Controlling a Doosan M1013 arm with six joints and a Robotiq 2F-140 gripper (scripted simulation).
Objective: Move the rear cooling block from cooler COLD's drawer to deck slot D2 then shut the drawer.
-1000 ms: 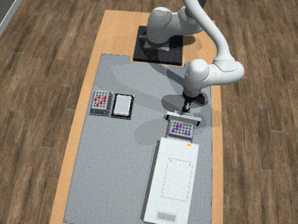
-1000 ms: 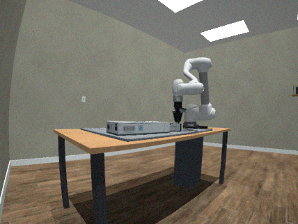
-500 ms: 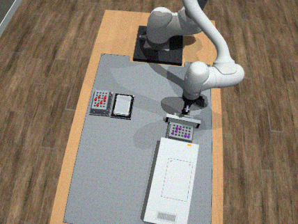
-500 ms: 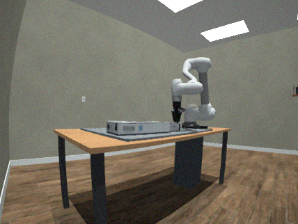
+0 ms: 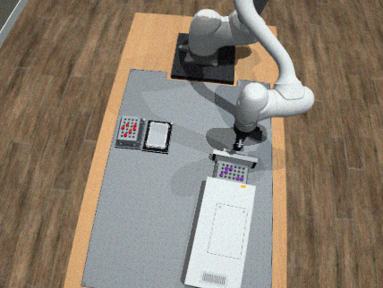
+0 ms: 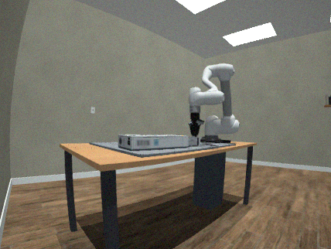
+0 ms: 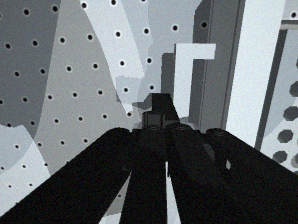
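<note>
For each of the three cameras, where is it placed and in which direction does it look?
Top: overhead, looking down on the deck, COLD and the whole arm.
Exterior: far off near table height, looking sideways at the table; the whole arm shows.
Wrist: on the arm, looking down past shut jaws of the gripper at the drawer handle.
Shared: all show COLD's drawer end.
</note>
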